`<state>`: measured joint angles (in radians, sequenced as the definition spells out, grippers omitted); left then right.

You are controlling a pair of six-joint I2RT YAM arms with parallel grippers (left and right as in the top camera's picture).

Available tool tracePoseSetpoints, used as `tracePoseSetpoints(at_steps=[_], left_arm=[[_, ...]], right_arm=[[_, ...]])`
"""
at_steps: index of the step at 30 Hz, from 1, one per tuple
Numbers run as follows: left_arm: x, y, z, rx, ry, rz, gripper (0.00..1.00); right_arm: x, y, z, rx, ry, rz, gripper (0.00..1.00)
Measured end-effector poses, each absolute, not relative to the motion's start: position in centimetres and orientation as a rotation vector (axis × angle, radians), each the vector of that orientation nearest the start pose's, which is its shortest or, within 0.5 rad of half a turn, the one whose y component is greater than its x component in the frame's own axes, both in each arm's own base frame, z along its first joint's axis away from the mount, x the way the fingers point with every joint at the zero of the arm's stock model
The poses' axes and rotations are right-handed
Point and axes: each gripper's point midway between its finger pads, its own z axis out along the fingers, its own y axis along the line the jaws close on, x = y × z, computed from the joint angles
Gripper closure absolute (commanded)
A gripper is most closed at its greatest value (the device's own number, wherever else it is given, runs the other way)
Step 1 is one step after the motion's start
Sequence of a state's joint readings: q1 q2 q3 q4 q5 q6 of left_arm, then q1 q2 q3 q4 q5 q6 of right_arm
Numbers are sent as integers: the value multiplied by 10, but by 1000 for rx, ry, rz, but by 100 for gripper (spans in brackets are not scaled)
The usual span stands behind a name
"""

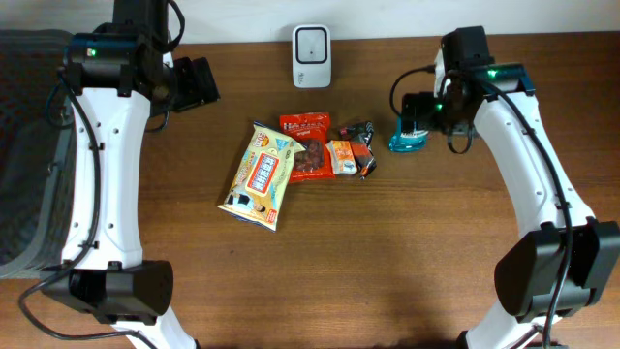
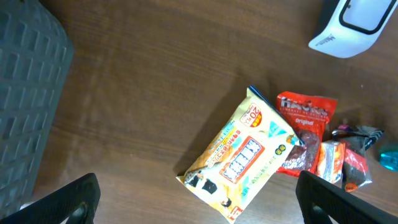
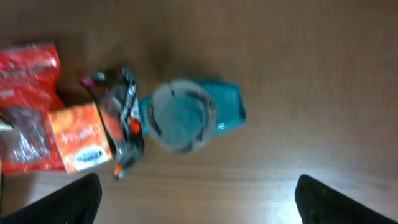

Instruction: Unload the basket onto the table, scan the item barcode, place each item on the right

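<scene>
A white barcode scanner (image 1: 311, 44) stands at the table's back edge; its lower rim (image 2: 348, 25) shows in the left wrist view. A small teal item (image 1: 409, 142) with a round clear top (image 3: 186, 115) lies on the wood, blurred, with no barcode visible. My right gripper (image 1: 423, 109) hovers over it, open, and its fingertips (image 3: 68, 202) are apart from the item, with nothing between them (image 3: 196, 208). My left gripper (image 1: 197, 81) is at the back left, open and empty (image 2: 199, 208), above a yellow snack bag (image 2: 245, 155).
Left of the teal item lie a dark wrapper (image 1: 361, 147), an orange packet (image 1: 341, 157), a red pouch (image 1: 305, 145) and the yellow bag (image 1: 262, 174). A dark grey basket (image 1: 24, 145) sits on the table's left side.
</scene>
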<state>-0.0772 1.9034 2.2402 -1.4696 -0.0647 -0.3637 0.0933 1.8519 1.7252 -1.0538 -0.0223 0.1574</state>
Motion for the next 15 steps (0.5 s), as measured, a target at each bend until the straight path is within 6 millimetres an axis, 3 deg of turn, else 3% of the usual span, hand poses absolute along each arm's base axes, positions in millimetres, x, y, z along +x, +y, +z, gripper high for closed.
tracePoseSetpoints(at_steps=[2,5,7,9,10,13,15], left_arm=[[421,-22,278,-405,2670,-47,1],[421,-21,278,-405,2670,-46,1],[422,-22,278,-405,2669,-47,1],[421,-21,278,-405,2670,-46,1],[421,-22,278,-405,2670,-47,1],[421,-21,278,-405,2669,-46,1],[421,-21,278,-405,2670,-46,1]], right_arm=[[443,45,170,81,2722,103,2],[441,40,155,154,2723,78,1],[431,36,133,206,2749,50,1],[419,33,126,218,2734,45,2],[412,32,134,213,2697,49,1],[396,30,186,153,2453,75,2],[400,30,186,131,2351,84,2]])
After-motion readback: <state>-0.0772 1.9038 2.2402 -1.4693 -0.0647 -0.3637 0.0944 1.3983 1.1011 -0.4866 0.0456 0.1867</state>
